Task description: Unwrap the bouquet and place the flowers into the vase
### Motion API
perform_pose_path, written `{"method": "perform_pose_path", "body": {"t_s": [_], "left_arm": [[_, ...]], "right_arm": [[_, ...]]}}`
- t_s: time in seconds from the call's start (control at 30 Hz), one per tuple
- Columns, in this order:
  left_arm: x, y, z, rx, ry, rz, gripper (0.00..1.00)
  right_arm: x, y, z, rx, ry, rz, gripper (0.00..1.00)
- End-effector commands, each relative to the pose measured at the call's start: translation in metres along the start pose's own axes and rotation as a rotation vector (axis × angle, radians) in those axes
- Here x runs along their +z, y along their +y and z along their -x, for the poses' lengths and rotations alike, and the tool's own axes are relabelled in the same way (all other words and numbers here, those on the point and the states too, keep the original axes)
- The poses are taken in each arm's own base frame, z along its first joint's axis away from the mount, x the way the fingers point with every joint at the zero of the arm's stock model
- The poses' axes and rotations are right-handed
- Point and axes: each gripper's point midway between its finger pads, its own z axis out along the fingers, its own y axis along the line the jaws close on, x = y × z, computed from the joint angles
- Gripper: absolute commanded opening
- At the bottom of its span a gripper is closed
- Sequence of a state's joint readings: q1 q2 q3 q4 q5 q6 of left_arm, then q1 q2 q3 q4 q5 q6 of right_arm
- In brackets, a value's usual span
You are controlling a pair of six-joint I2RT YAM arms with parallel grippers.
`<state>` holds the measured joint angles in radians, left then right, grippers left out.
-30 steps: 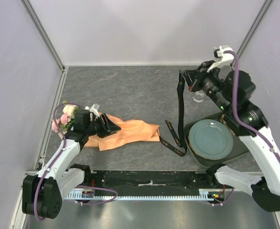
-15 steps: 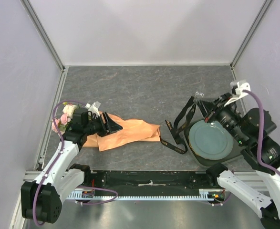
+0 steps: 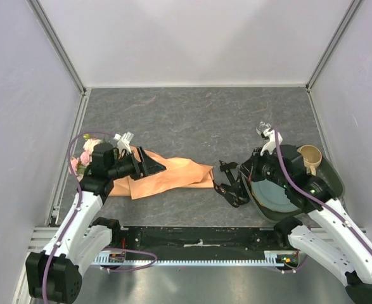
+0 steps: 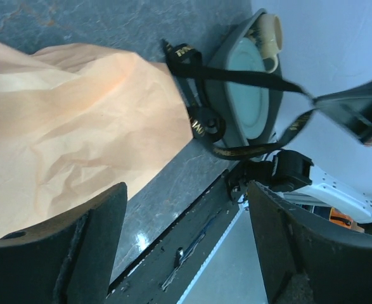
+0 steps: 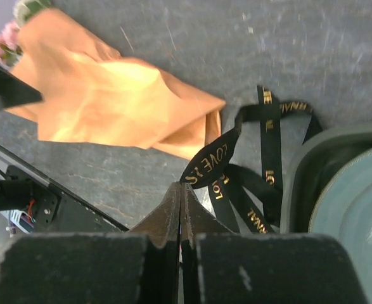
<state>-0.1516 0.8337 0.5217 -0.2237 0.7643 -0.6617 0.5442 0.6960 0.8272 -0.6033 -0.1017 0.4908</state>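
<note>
1. Top external view first: the bouquet [image 3: 170, 177] lies flat on the grey tabletop [image 3: 192, 120], left of centre. Its long axis runs pretty much left to right. The bloom end points left. The tapered paper tail points right toward the plate [image 3: 274, 196] and sits a touch nearer the arm bases.
2. The flowers [image 3: 84, 155] poke out of the left end of the kraft paper, right beside the left arm's wrist. I can see pink and cream heads, but the arm hides most of them.
3. The left end effector [image 3: 150, 164] is over the left half of the paper, spread wide with nothing between its tips. The left wrist view agrees: both fingers [image 4: 90, 247] are far apart, with crinkled paper below them. Can't tell if they touch the paper.
4. The right end effector [image 3: 239, 182] is pressed together and pinching the black ribbon [image 5: 269, 139]. The ribbon is off the paper and lies in loose loops between the paper tail and the dark tray [image 3: 271, 215]. Two strands rise to the fingertips.
5. The plate sits in that tray, with a beige mug [image 3: 310, 158] at the tray's far right corner.
6. The vase [image 3: 263, 128] stands just past the tray's far edge, well apart from the bouquet.
</note>
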Motion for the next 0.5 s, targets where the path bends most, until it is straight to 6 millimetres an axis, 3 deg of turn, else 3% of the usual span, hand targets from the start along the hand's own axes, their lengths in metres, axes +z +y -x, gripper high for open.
{"method": "perform_pose_path", "body": {"t_s": [0.0, 0.23, 0.47], "left_arm": [[-0.016, -0.045, 0.020, 0.064, -0.047, -0.110, 0.85], [-0.027, -0.058, 0.017, 0.066, -0.054, -0.130, 0.91], [-0.031, -0.056, 0.017, 0.014, -0.085, -0.090, 0.91]], "right_arm": [[0.018, -0.005, -0.030, 0.075, 0.082, 0.013, 0.00], [0.029, -0.044, -0.093, 0.193, 0.202, -0.116, 0.00], [0.037, -0.080, -0.109, 0.204, 0.199, -0.287, 0.01]]}}
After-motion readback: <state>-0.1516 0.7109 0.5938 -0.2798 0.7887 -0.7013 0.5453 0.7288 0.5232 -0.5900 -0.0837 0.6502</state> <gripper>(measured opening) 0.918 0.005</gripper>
